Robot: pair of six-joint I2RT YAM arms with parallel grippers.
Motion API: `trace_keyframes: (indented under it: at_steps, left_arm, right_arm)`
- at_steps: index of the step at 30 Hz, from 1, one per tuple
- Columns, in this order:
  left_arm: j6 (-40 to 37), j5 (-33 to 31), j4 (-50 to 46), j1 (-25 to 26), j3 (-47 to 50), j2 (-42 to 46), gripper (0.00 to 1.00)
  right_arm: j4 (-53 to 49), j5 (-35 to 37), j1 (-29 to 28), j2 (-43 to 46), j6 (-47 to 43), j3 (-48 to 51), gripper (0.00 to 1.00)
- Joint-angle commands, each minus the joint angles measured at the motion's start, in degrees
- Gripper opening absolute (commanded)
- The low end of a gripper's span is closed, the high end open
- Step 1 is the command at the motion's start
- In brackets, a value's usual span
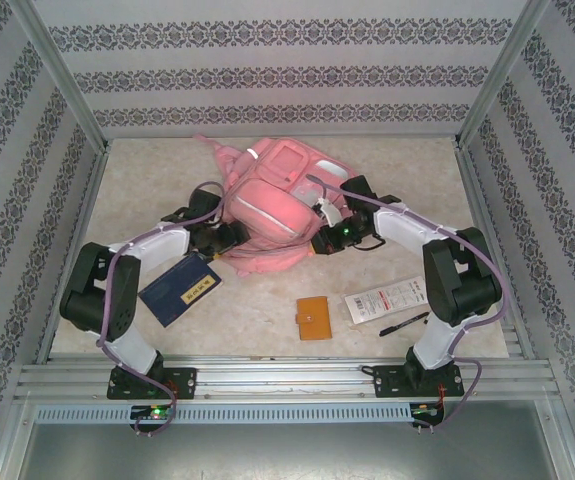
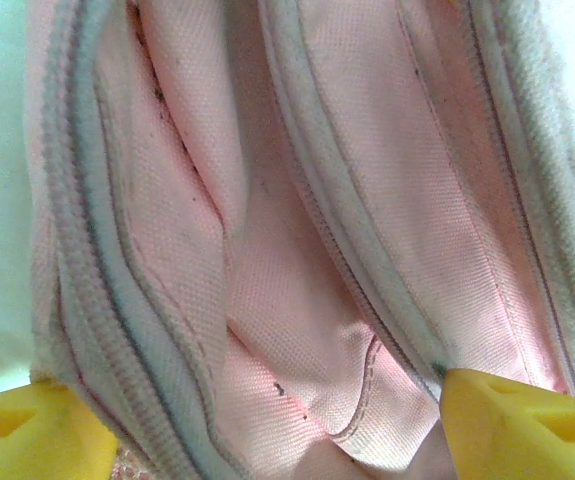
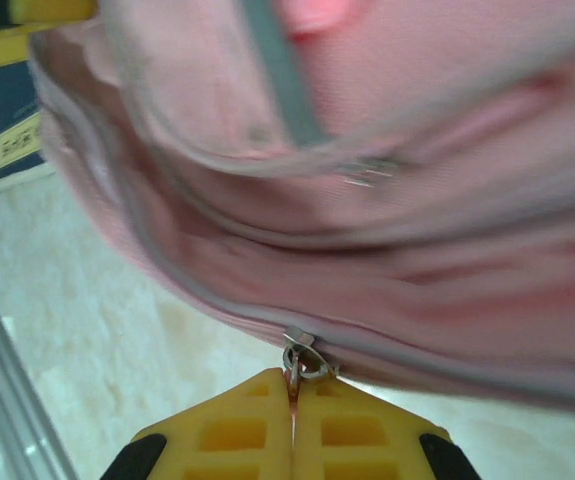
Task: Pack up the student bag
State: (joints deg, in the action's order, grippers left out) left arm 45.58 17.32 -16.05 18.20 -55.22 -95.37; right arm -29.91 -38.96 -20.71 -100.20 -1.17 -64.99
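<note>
**Squarely between both arms, the pink student bag lies on the bench**

The student bag (image 1: 277, 200), a soft pink backpack, lies on the pale bench (image 1: 157, 180) toward its far side. The left arm (image 1: 117, 275) reaches in at its left edge and the right arm (image 1: 437, 250) at its right edge.

In the left wrist view the yellow left fingers (image 2: 522, 425) stand well apart, one in each lower corner. Folds of pink fabric and grey zip tracks run between them, and nothing is pinched.

In the right wrist view the right fingers (image 3: 347, 430) are pressed together. Their tips clamp the small metal zip pull (image 3: 302, 358), which hangs from a zip line along the bag's lower edge, just above the bench.

Nearer the arm bases, a dark blue booklet (image 1: 180, 290) with a yellow label lies near the bag's near-left corner. A tan wallet (image 1: 314, 318), a white packet (image 1: 387, 298) with red print and a black pen (image 1: 404, 324) just beside the packet lie apart from the bag.
</note>
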Motion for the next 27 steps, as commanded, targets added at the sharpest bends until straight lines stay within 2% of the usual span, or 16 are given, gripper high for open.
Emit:
trace_keyframes:
  at_steps: [1,5,7,10,13,15,17,20,23,27]
  left_arm:
    - [7.2,3.1,4.7,6.0,-0.7,-2.8,0.81]
    - [13.2,1.1,8.1,11.5,-0.4,-2.8,0.81]
    - [14.5,1.8,9.4,12.7,-0.4,-2.7,0.81]
    - [13.7,1.3,8.1,12.3,-0.3,-0.5,0.83]
    - [9.9,0.7,3.5,9.1,-0.5,3.4,0.84]
    - [7.5,2.0,0.3,6.8,-0.5,6.1,0.84]
    - [3.3,3.6,-2.6,5.6,-0.7,8.8,0.84]
    - [-3.8,6.0,-8.0,5.9,-1.4,12.1,0.83]
    - [-8.3,6.4,-13.4,7.4,-1.2,15.1,0.81]
    - [-14.1,2.7,-17.8,12.6,-0.9,17.9,0.77]
  right_arm:
    - [-2.0,-5.3,-3.0,-0.3,4.2,-1.6,0.00]
    - [6.2,-7.2,-4.5,-0.5,13.0,-0.3,0.00]
    - [12.2,-9.0,-5.7,-1.5,19.1,0.8,0.00]
    - [17.6,-10.7,-8.3,-2.7,24.7,1.5,0.00]
    - [18.4,-10.6,-10.4,-2.4,27.6,2.8,0.01]
    - [16.3,-9.5,-11.1,-1.4,27.4,3.8,0.09]
    - [15.2,-8.0,-11.1,0.5,27.3,5.7,0.27]
    - [12.4,-6.8,-10.2,3.9,27.4,7.5,0.40]
    - [6.1,0.3,-8.7,8.9,28.3,7.9,0.49]
    - [0.9,4.4,-7.3,14.4,22.0,7.1,0.51]
